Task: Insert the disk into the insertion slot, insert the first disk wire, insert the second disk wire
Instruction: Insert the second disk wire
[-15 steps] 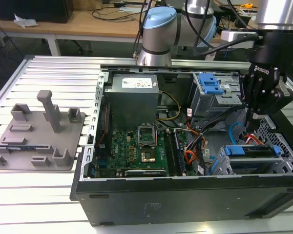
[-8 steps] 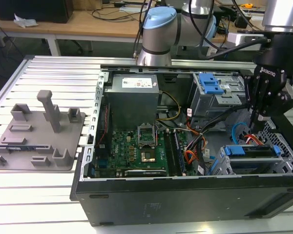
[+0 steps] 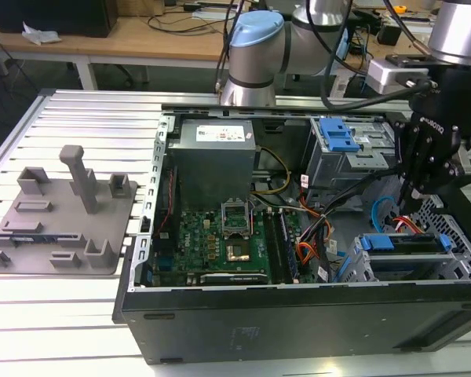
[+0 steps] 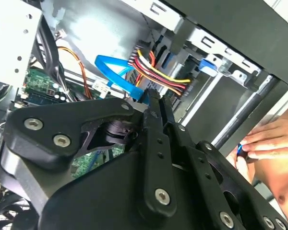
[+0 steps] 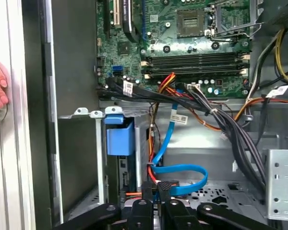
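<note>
Claw: the black claw [image 3: 414,206] hung inside the open case [image 3: 298,314], at the exterior view's right, its fingers drawn close together over the wire ends; in both wrist views the tips [image 5: 156,189] met at a dark connector, though whether they truly pinched it I could not tell.
Disk: the disk [image 3: 400,245] sat already in the slot [image 3: 361,271], just below the claw and a little toward the exterior view's left, its bright blue plastic frame showing along the top edge.
Slot: a low grey metal cage with round holes punched in its sides (the taller grey bay [image 3: 341,153] with the blue latch stood behind it).
Wires: a flat blue ribbon wire [image 5: 180,177] looped just beside the claw tips; a red, yellow and black bundle [image 4: 156,72] ran to a plug near them.
Board: a green board [image 3: 220,243] lay flat in the case, with a square socket and long dark memory slots.
Hand: a person's hand [image 4: 271,141] was outside the case, holding something small and blue.
Counter: a ribbed, slatted metal counter [image 3: 78,118] carried the case and a grey moulded fixture [image 3: 63,216] with upright posts.
</note>
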`<state>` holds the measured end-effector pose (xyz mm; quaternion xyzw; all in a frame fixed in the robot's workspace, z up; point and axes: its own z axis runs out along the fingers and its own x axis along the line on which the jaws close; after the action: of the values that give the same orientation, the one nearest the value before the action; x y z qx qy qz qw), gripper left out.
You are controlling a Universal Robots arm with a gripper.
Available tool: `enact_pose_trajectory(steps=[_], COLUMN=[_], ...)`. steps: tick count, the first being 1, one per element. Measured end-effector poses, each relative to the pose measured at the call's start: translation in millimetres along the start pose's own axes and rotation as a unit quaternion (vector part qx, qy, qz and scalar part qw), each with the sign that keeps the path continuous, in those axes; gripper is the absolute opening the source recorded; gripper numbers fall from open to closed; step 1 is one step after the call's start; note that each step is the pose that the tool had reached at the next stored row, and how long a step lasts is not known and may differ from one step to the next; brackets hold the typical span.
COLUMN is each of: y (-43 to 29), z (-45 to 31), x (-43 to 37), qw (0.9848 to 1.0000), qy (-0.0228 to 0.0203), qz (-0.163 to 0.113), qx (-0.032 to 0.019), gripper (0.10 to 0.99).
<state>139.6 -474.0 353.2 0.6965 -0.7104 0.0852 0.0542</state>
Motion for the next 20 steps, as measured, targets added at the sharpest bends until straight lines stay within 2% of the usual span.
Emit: enact_pose_trajectory(steps=[1,3,5,7,9,10,12,14,20], y=[0.0,0.0,-0.1,-0.2,-0.1,0.0,-0.1,0.0,2.6], z=[0.5,1.9,3.1,4.0,5.1,5.6,7.6,8.4,9.9], x=[2.9,9.8,15.8,20.4,25.9,28.4,38.4,41.2,41.0], qw=[1.0000,0.9999,0.9996,0.9993,0.9989,0.9988,0.9984,0.9982,0.9982], qy=[-0.0026,-0.0134,-0.0266,-0.0370,-0.0458,-0.0479,-0.0558,-0.0605,-0.0604], qz=[0.000,0.001,0.001,0.002,0.002,0.002,0.002,0.003,0.002], qx=[-0.0001,-0.0003,-0.0007,-0.0009,-0.0011,-0.0012,-0.0014,-0.0018,-0.0019], gripper=[0.161,0.161,0.161,0.161,0.161,0.161,0.161,0.161,0.161])
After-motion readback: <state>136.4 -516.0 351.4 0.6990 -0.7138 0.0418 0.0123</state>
